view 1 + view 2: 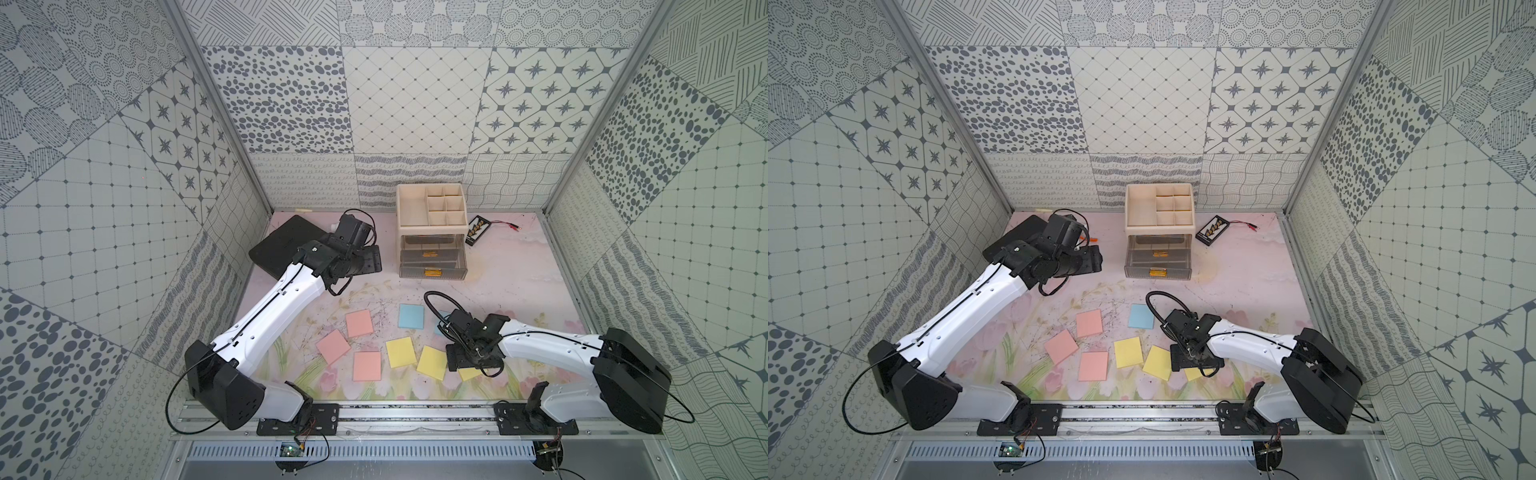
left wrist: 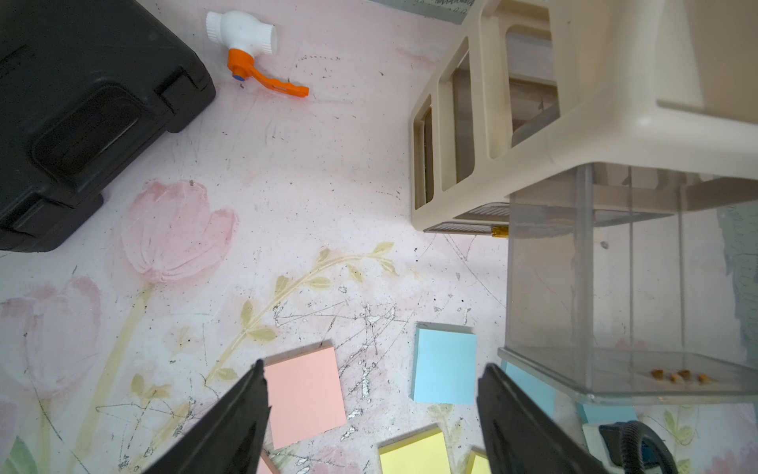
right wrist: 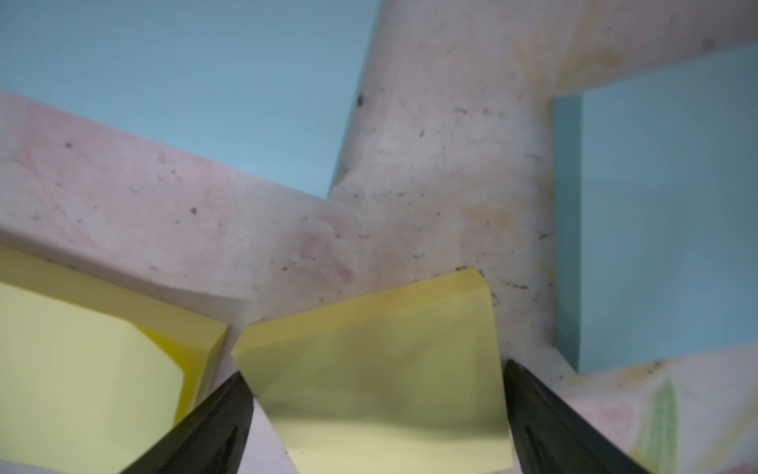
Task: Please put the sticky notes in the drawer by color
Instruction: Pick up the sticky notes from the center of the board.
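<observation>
Patterned grey-and-white walls box in a table [image 1: 498,291] printed with faded tulips. At the far left we see a black case [image 1: 276,249]. Just right of it the left gripper [image 2: 373,365] hangs above the table, its fingers spread wide with nothing between them. Nearer us, three pink sticky notes [image 1: 359,323] lie flat and apart. By the far wall stands a cream drawer unit [image 1: 430,227] with one clear drawer [image 2: 545,266] pulled out. Right of the pink ones lie the yellow sticky notes [image 1: 401,352] and, farther back, the blue sticky notes [image 1: 411,316]. The right gripper [image 3: 374,369] sits low over the rightmost yellow one, fingers wide apart on either side; we cannot tell whether they touch it. A black battery holder [image 1: 478,230] lies right of the drawer unit.
</observation>
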Controlling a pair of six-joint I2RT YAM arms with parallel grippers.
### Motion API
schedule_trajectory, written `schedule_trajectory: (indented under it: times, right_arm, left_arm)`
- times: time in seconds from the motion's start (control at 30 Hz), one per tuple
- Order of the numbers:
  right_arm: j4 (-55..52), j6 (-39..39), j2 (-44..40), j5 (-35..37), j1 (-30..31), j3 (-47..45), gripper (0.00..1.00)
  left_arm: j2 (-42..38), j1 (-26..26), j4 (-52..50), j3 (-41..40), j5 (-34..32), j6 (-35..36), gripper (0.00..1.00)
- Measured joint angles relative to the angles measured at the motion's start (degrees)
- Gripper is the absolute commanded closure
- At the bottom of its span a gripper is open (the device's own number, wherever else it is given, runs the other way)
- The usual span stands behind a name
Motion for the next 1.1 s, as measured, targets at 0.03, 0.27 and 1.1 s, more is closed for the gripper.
schedule_trajectory:
  times: [0.03,0.27,1.1]
  right_arm:
    - [0.1,0.1,0.0,0.0,0.0,0.0,0.01]
    - [0.5,1.6,-0.4,0.1,0.7,-0.4,0.08]
    - [-12.0,4.5,-14.8,0.8,1.6,5.7,0.18]
  left_arm:
    - [0.0,0.0,0.0,0.0,0.0,0.0,0.18]
    - [-0.4,0.0,0.0,-0.1,-0.4,0.0,0.18]
    - [-3.0,0.0,-0.2,-1.4,-1.0,-0.4,0.18]
